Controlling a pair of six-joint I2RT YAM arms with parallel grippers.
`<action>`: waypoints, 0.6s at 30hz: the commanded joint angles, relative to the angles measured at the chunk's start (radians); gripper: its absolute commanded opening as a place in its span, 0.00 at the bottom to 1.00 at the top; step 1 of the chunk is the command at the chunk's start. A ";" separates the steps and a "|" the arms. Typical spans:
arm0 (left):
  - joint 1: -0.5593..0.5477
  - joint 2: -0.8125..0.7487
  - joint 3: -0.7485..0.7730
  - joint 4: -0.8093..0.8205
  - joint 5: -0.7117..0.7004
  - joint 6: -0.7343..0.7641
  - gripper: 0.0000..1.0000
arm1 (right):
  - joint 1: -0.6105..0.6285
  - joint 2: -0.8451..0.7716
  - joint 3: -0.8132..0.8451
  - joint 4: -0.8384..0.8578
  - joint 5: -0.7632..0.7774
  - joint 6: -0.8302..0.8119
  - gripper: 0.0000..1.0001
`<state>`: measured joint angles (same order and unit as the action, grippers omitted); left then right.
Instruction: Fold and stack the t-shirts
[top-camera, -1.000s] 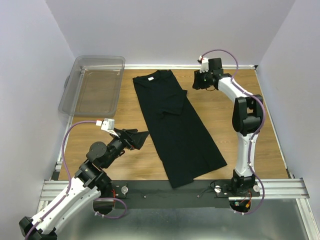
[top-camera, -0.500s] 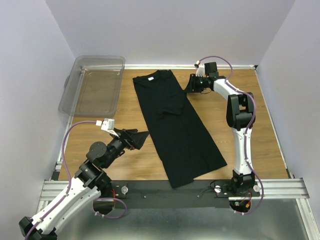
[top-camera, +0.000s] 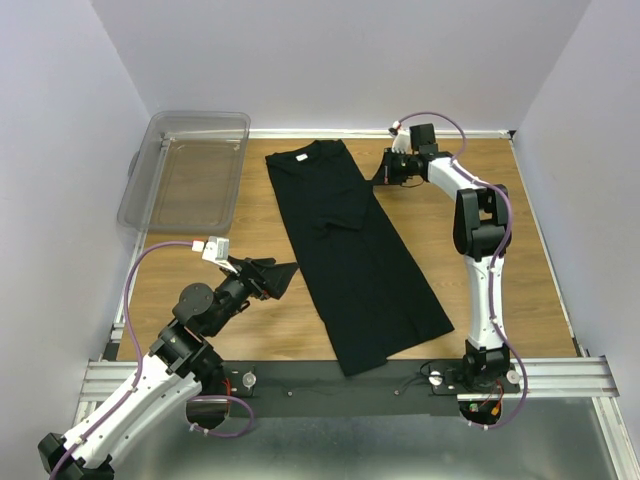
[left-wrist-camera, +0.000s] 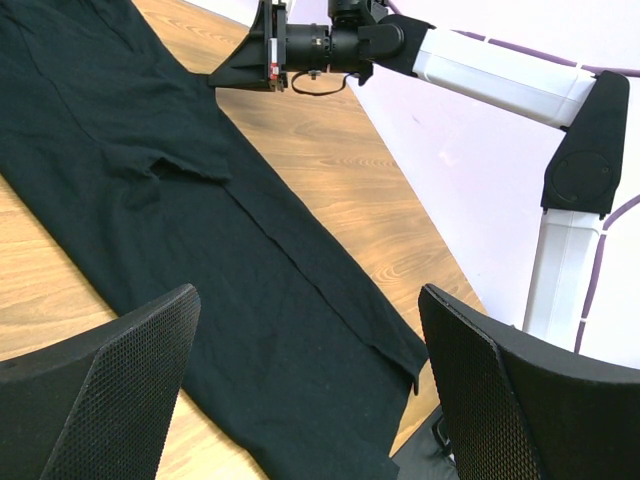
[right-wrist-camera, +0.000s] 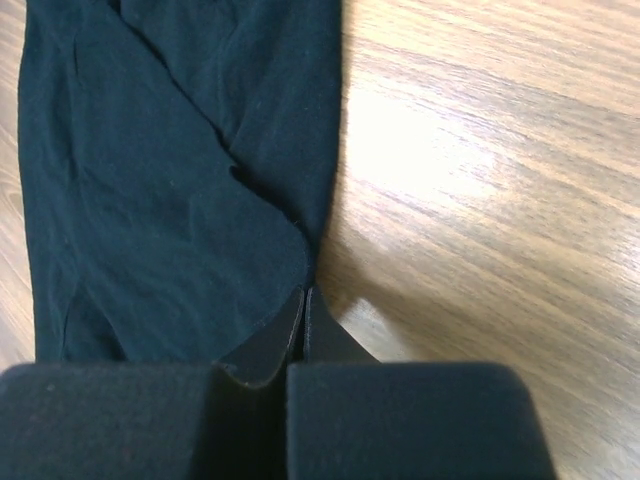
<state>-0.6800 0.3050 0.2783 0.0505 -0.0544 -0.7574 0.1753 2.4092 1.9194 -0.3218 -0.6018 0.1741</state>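
One black t-shirt (top-camera: 350, 250) lies as a long narrow strip, slanting from far left to near right on the wooden table, with its white neck label (top-camera: 301, 157) at the far end. My right gripper (top-camera: 381, 174) is shut, low at the shirt's far right edge. In the right wrist view its closed tips (right-wrist-camera: 305, 295) touch the edge of the shirt (right-wrist-camera: 170, 180), and no cloth shows between them. My left gripper (top-camera: 283, 275) is open and empty, hovering just left of the shirt's middle. The left wrist view shows it (left-wrist-camera: 308, 300) wide open over the shirt (left-wrist-camera: 200, 220).
A clear plastic bin (top-camera: 190, 170) stands at the far left of the table, with nothing in it. Bare wood lies to the right of the shirt (top-camera: 480, 290). The black strip of the table's near edge (top-camera: 320, 380) touches the shirt's hem.
My right gripper has moved left and down to the shirt's far right edge. The left arm and the shirt have not moved.
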 joint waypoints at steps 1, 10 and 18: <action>0.007 -0.007 -0.017 0.008 0.010 -0.007 0.98 | 0.012 -0.090 -0.011 0.001 -0.027 -0.054 0.01; 0.007 0.002 -0.016 0.011 0.016 -0.005 0.98 | 0.154 -0.145 -0.080 0.000 -0.023 -0.099 0.01; 0.007 -0.015 -0.022 0.008 0.013 -0.013 0.98 | 0.320 -0.098 -0.057 -0.014 0.074 -0.128 0.09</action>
<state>-0.6800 0.3004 0.2771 0.0505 -0.0540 -0.7612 0.4507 2.2845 1.8595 -0.3164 -0.5938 0.0834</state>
